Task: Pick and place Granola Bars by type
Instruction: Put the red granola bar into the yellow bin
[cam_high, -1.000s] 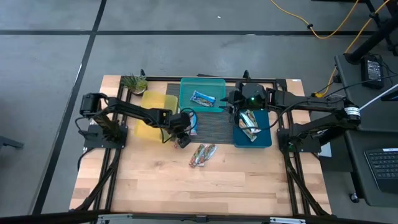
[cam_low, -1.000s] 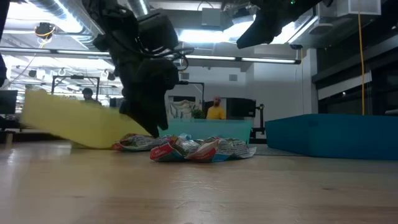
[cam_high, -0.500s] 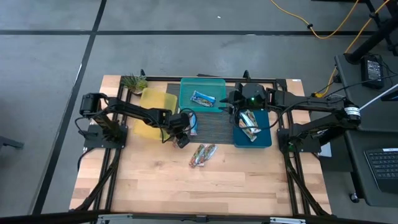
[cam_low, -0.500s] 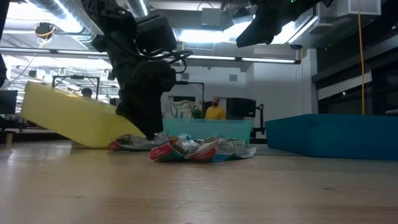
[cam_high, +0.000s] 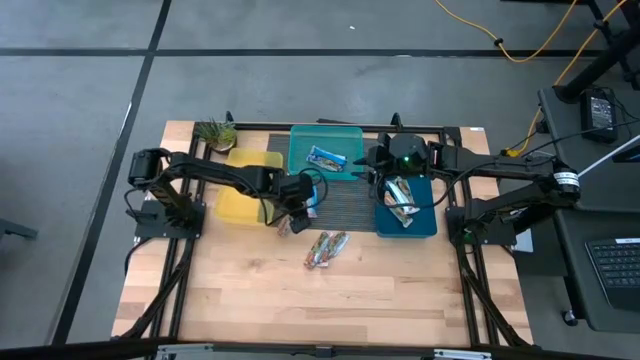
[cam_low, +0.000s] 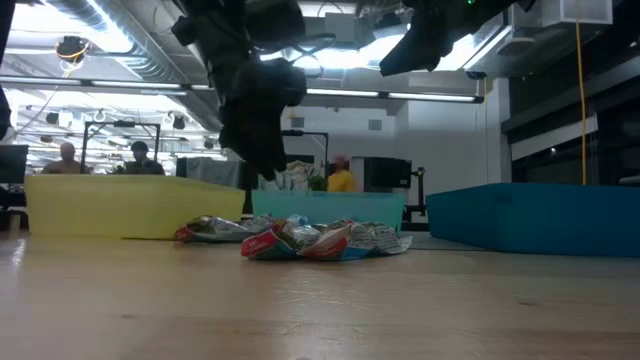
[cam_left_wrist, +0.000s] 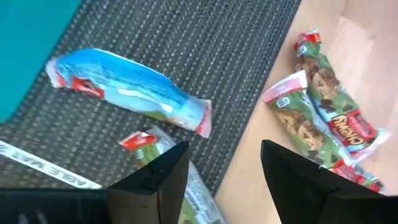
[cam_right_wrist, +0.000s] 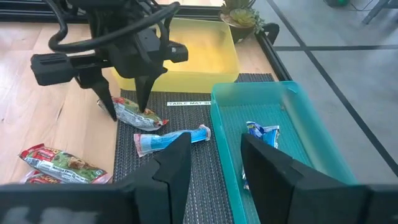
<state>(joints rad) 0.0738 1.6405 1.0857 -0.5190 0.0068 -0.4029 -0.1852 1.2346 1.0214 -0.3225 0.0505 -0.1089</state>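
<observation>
Granola Bars (cam_high: 327, 248): sorting partly done, by my reading.

Surface (cam_high: 250, 300): wooden, carrying a dark mat (cam_high: 345, 205) taken here as landmark.
Yellow bin (cam_high: 245, 185): beside the mat; no bar visible inside.
Teal bin (cam_high: 325, 150): on the back part of the mat; one blue-white bar (cam_high: 326, 156) filed.
Blue bin (cam_high: 407, 215): on the mat's other side; tan-green bars (cam_high: 402, 195) filed.

Left pincer (cam_right_wrist: 127, 102): fingers spread, empty, raised just above the mat's yellow-bin edge.
Right pincer (cam_right_wrist: 214, 155): fingers spread, empty, waiting over the teal and blue bins.

Outstanding: a cluster of tan-green bars on bare wood just in front of the mat; blue-white bar (cam_left_wrist: 127, 87) on the mat; another bar (cam_right_wrist: 138, 116) on the mat below the left pincer.
</observation>
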